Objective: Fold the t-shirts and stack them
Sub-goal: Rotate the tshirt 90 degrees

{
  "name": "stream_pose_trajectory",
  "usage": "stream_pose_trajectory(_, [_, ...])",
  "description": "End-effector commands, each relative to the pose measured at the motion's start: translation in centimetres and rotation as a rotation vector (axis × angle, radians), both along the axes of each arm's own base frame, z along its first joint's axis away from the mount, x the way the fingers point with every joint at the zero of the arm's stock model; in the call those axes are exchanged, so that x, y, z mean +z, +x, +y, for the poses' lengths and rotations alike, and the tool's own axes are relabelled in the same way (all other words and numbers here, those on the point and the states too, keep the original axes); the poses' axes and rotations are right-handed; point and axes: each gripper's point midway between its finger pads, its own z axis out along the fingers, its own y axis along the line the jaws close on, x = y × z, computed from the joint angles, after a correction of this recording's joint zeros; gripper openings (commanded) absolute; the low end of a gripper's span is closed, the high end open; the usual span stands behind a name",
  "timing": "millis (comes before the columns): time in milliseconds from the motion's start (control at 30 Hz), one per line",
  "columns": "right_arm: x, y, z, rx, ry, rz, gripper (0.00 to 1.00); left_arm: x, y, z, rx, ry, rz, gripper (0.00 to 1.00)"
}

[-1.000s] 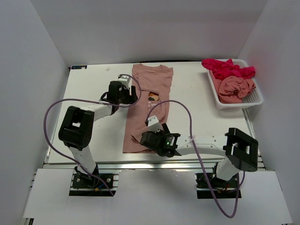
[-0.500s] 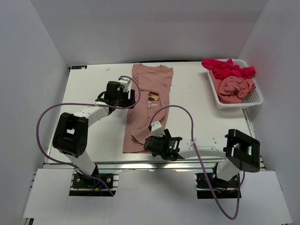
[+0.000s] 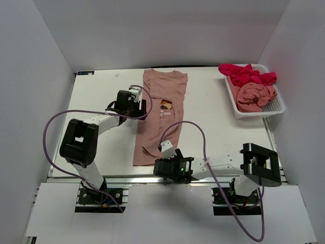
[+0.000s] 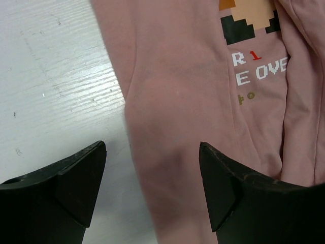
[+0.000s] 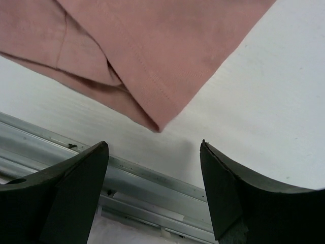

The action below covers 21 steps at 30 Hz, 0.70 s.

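a white table (image 3: 223, 122) with a faintly scratched, grained top fills the middle of a three-sided booth. plain white panels form a back wall (image 3: 162, 30), a left wall (image 3: 30, 101) and a right wall (image 3: 302, 91). an aluminium rail (image 3: 127, 179) runs along the table's near edge, with a white board (image 3: 167, 213) in front of it. the light is even and soft, with faint shadows.

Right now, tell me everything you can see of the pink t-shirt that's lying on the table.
The pink t-shirt is soft, dusty-salmon, cotton-looking cloth lying flat on the white table, its sides folded in to a narrow strip, collar far, hem near. A small pixel-art print with white letters shows on the chest, partly covered by a fold. The left hand straddles its left edge, open; the right hand hangs open over the near hem corner. Neither grips it.
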Motion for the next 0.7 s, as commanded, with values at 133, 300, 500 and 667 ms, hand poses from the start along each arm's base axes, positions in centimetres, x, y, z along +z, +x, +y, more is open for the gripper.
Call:
stream_pose_trajectory(133, [-1.3,-0.3,1.4,-0.052,-0.011,-0.034,0.77,1.9,1.9,-0.2,0.028,-0.032,-0.119,0.83])
stream_pose_trajectory(300, [-0.3,0.1,2.5,-0.043,-0.001,-0.074,0.78,1.2,1.8,-0.5,0.018,-0.051,-0.107,0.83])
stream_pose_trajectory(500, [2.2,1.1,2.6,-0.055,-0.012,-0.15,0.78,0.6,1.6,-0.4,0.019,-0.044,-0.114,0.83])
stream_pose_trajectory(667, [3.2,2.0,2.0,-0.063,-0.017,-0.217,0.79,-0.3,1.0,0.3,0.027,-0.023,-0.131,0.83])
